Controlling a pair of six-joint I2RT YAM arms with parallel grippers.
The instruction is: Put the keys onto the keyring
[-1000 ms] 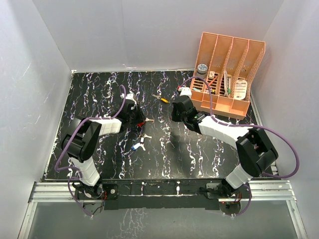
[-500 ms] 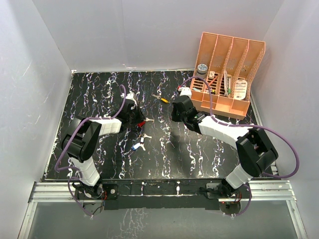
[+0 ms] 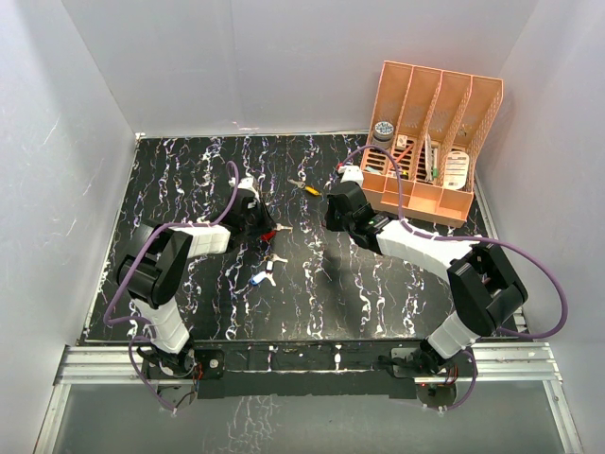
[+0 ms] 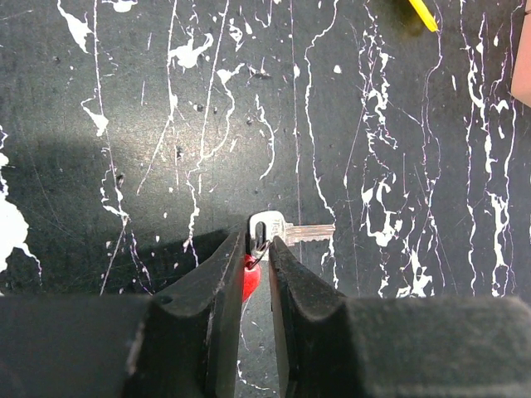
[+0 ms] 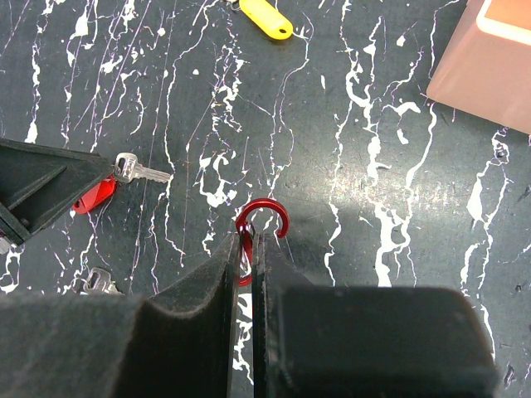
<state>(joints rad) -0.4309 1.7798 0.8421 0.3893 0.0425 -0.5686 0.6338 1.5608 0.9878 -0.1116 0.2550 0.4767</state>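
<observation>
My left gripper (image 4: 259, 240) is closing on the red-headed key (image 4: 251, 274), low over the table. The key's silver blade (image 4: 303, 233) sticks out past the fingertips to the right. It also shows in the top view (image 3: 270, 231) and the right wrist view (image 5: 139, 171). My right gripper (image 5: 251, 242) is shut on the red keyring (image 5: 267, 211), whose open hook curls out beyond the fingertips. In the top view the right gripper (image 3: 329, 219) sits to the right of the left gripper (image 3: 265, 227), a short gap apart. A yellow-headed key (image 3: 310, 188) lies behind them.
A white-headed key (image 3: 275, 258) and a blue-headed key (image 3: 257, 278) lie in front of the left gripper. An orange slotted organizer (image 3: 430, 142) stands at the back right, close to the right arm; its corner shows in the right wrist view (image 5: 489, 58). White walls enclose the table.
</observation>
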